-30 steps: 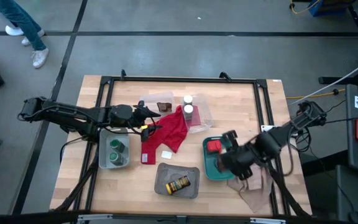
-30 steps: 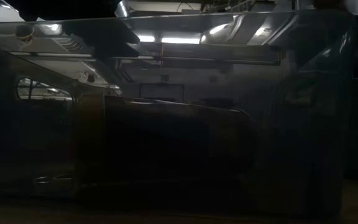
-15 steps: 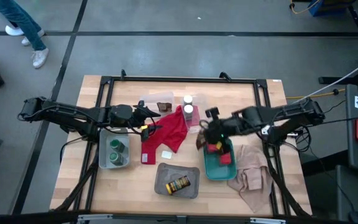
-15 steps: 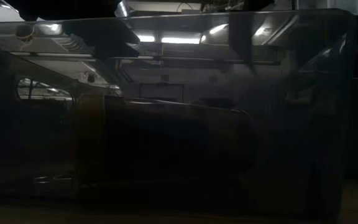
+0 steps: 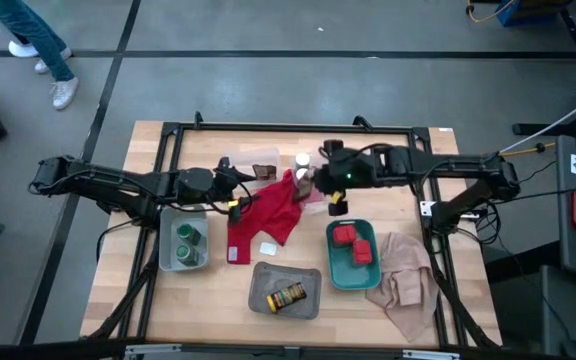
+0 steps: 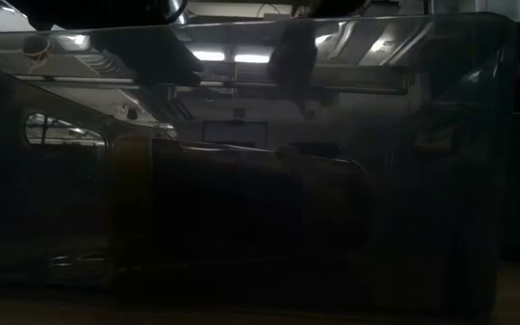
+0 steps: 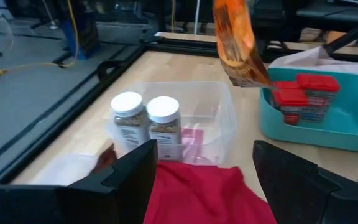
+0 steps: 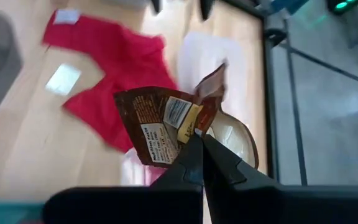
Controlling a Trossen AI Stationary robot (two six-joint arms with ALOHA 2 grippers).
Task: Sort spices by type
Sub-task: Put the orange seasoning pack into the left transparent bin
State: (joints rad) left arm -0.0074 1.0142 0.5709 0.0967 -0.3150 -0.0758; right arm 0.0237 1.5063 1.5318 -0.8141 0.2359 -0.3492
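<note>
The right tool (image 8: 197,144) is pinched on a dark brown packet (image 8: 160,130), held in the air just beside the clear tray (image 7: 219,112) holding two white-capped bottles (image 7: 148,121); the left tool (image 7: 201,180), spread and empty, hovers over the red cloth (image 5: 273,208) beside that tray.

Red cloth (image 5: 268,212) centre frame, beige cloth (image 5: 406,285) lower right. Teal tray (image 5: 340,268) with red tins (image 5: 353,243). Grey tray (image 5: 262,296) holds yellow-labelled jar (image 5: 288,296). Green-lidded jars (image 5: 186,240) left. White-capped bottles (image 7: 146,122) in clear tray (image 7: 219,115). Dark brown packet (image 8: 166,132) with white label. Light wood table (image 5: 218,290), black frame.
</note>
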